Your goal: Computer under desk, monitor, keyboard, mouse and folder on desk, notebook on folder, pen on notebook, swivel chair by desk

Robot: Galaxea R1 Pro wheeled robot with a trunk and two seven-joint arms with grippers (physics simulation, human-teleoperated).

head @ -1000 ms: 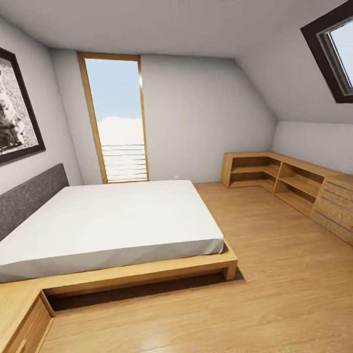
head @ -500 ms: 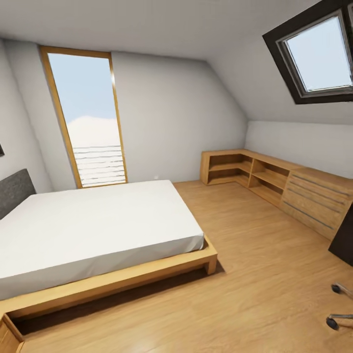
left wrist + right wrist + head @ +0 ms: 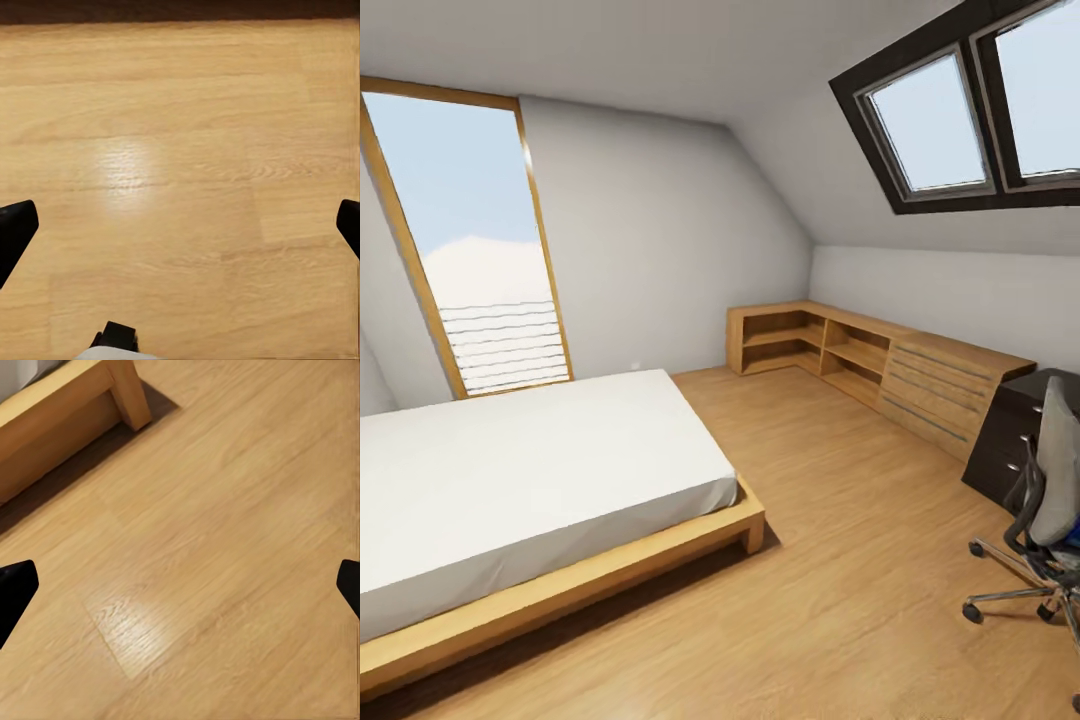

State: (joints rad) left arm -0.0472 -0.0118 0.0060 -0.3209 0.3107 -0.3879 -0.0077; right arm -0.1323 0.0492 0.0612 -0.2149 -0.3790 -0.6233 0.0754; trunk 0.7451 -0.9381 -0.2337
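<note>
At the head view's right edge, the swivel chair and the desk drawer unit had swung into sight as the camera turned, both grippers spread over bare floor.

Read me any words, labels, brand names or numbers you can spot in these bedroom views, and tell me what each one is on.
None: no readable text shows in any view.
The swivel chair, the dark drawer unit, the wooden shelf unit and the bed are unmarked.
The wrist views look down on bare wooden floor with no markings.
</note>
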